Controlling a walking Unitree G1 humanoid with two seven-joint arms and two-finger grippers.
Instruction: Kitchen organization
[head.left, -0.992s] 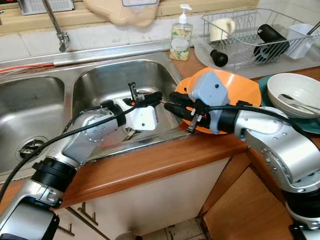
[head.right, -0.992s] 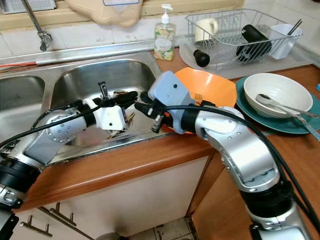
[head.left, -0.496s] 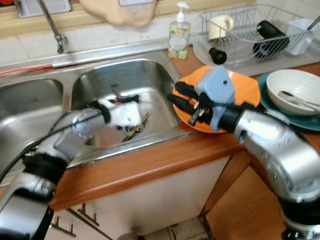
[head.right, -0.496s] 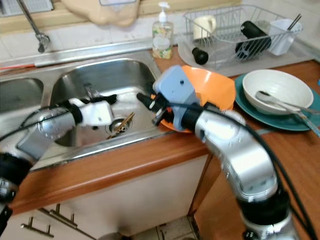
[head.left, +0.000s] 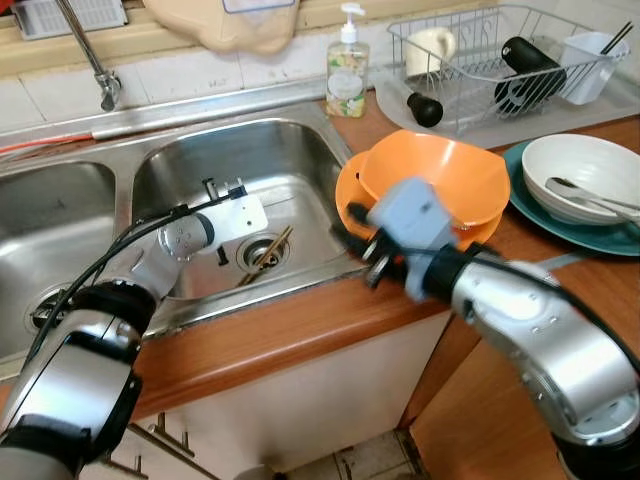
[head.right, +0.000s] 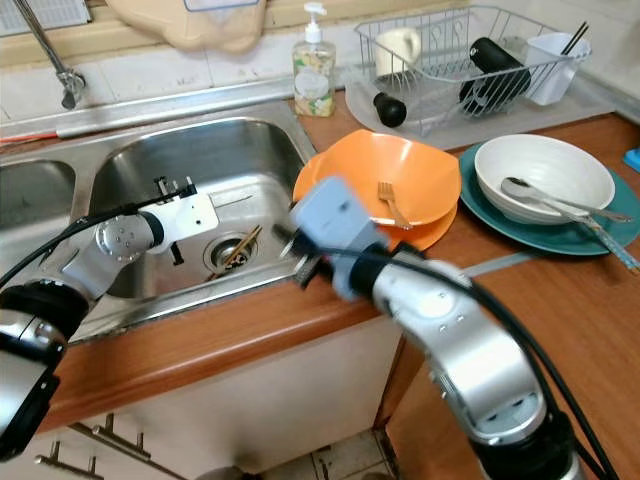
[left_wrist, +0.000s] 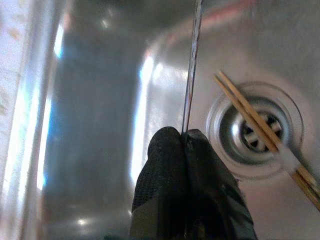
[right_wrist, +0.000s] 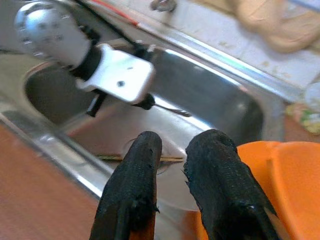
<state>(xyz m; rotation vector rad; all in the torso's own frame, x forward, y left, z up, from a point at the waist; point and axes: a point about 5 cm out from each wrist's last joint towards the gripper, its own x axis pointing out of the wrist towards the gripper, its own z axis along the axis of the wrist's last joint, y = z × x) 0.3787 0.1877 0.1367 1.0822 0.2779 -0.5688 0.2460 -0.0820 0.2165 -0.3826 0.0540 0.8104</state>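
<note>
My left gripper (head.left: 260, 216) is low in the right-hand sink basin (head.left: 290, 160), shut on a thin metal utensil (left_wrist: 192, 60) that sticks out past its fingertips. A pair of wooden chopsticks (left_wrist: 260, 125) lies across the drain (head.left: 262, 252) beside it. Over the sink's front right corner my right gripper (right_wrist: 172, 142) hovers next to the orange plate; its fingers are slightly apart and hold nothing. An orange bowl (head.left: 435, 178) with a fork (head.right: 388, 203) in it sits on that orange plate (head.left: 350, 195).
A white bowl with a spoon (head.left: 585, 180) rests on a teal plate (head.left: 590, 236) at the right. Behind stand a dish rack (head.left: 500, 70) with a mug and a dark bottle, a soap bottle (head.left: 346, 70) and the tap (head.left: 98, 70). The wooden counter edge (head.left: 300, 330) runs in front.
The two grippers were close together over the sink's right rim; the left has since drawn back left and down into the basin. The right has dropped toward the sink's front corner.
</note>
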